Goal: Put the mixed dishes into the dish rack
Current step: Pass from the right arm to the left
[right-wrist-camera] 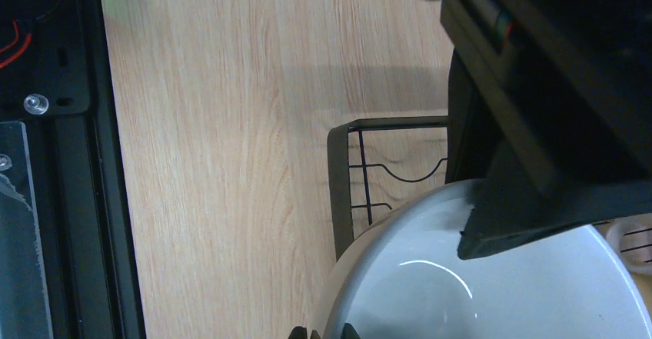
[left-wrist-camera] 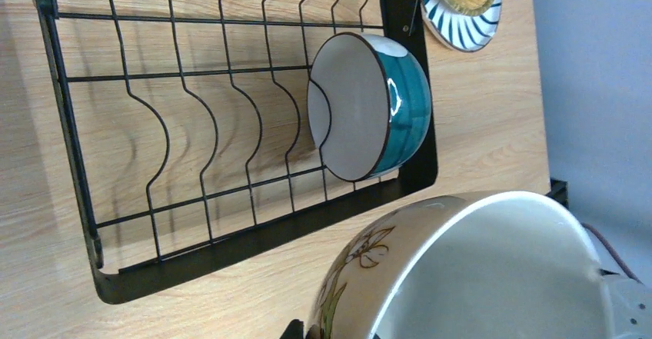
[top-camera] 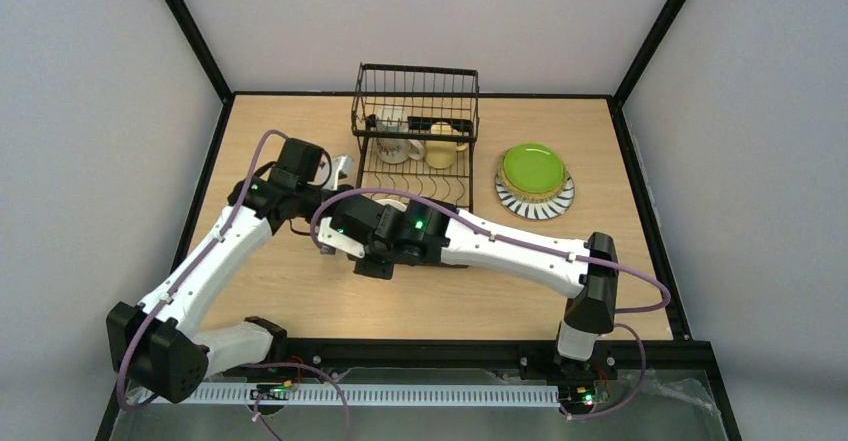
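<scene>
The dish rack [top-camera: 415, 131] is found at the far middle of the table [top-camera: 300, 291]. A white printed mug [top-camera: 392, 121] and a pale yellow mug [top-camera: 441, 151] are lodged beneath its raised basket [top-camera: 415, 91]. A teal bowl [left-wrist-camera: 369, 116] is stood on edge between the dividers [left-wrist-camera: 207, 124]. The lime green plate [top-camera: 532, 168] is stacked on the tan plate [top-camera: 530, 194] and the striped plate [top-camera: 535, 204] near the right edge. A floral bowl [left-wrist-camera: 477, 270] is held at the rack's near left corner, its rim pinched by the right gripper [right-wrist-camera: 327, 331]. The left gripper [top-camera: 340, 173] is placed close beside it; its grip cannot be determined.
</scene>
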Motion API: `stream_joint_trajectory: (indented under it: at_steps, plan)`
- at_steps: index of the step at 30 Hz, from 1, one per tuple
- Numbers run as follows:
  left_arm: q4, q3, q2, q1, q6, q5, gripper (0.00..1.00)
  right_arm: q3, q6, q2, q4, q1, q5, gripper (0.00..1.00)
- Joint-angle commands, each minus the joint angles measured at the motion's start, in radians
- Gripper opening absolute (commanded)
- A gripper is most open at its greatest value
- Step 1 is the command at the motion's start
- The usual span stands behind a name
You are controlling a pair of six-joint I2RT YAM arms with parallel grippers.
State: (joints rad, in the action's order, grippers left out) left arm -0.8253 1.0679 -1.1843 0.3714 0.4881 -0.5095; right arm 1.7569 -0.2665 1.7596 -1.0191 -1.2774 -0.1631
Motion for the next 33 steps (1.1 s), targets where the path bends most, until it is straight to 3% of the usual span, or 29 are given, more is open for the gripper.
stream_joint_trajectory:
  at_steps: [1,5,15,16,17,18,22,27,33]
  plan:
    - [-0.019,0.031,-0.016,0.004,0.012,0.032,0.17,0.056,-0.013,0.001,0.031,-0.019,-0.036,0.00]
    - [-0.010,0.022,-0.021,0.004,0.017,0.048,0.02,0.056,-0.012,0.003,0.030,-0.025,-0.041,0.00]
    - [0.066,-0.017,0.032,0.004,0.078,0.095,0.02,0.049,0.009,0.010,0.027,-0.025,-0.074,0.02]
    - [0.083,-0.026,0.044,0.004,0.089,0.102,0.02,0.049,0.013,0.012,0.027,-0.025,-0.085,0.10]
    - [0.097,-0.035,0.058,0.004,0.102,0.110,0.02,0.049,0.017,0.012,0.027,-0.026,-0.096,0.27]
    - [0.110,-0.044,0.069,0.004,0.113,0.120,0.02,0.049,0.020,0.013,0.027,-0.025,-0.109,0.38]
    - [0.141,-0.067,0.098,0.004,0.148,0.160,0.02,0.054,0.041,0.014,0.025,-0.026,-0.142,0.68]
    - [0.198,-0.103,0.137,0.004,0.198,0.178,0.02,0.057,0.063,0.017,0.018,-0.025,-0.171,0.85]
    - [0.220,-0.114,0.154,0.004,0.221,0.213,0.02,0.070,0.098,0.009,0.021,-0.025,-0.194,0.94]
